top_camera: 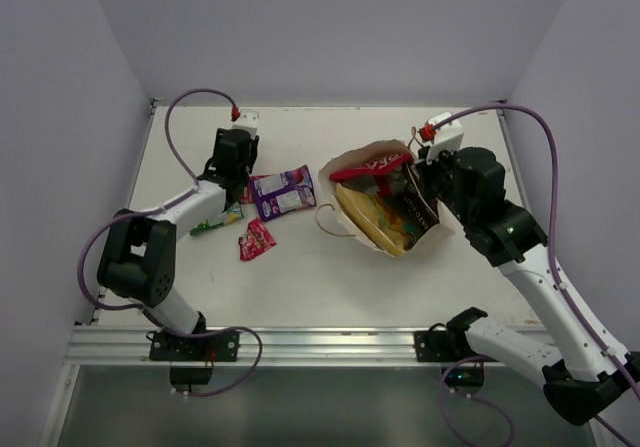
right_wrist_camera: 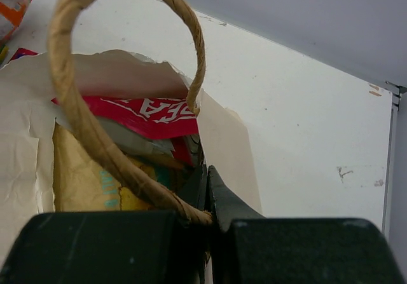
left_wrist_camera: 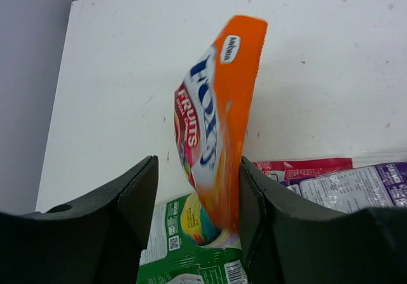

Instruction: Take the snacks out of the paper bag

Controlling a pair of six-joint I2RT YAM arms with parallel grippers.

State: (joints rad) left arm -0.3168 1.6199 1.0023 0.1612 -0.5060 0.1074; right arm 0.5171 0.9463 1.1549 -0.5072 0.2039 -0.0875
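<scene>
Left gripper [left_wrist_camera: 198, 169] stands parted around the upright orange packet [left_wrist_camera: 219, 119], seemingly releasing it left of the paper bag [right_wrist_camera: 226, 141], near the purple packet [top_camera: 282, 192]. Right gripper [right_wrist_camera: 206, 173] pinches the bag's rim. Next: keep the left gripper over the purple packet.

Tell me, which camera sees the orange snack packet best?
The left wrist view. The orange packet stands big in the middle, between parted jaws, with its letters readable. In the top view the left arm hides it. The right wrist view shows only an orange bit at its top-left corner, maybe the same packet.
</scene>
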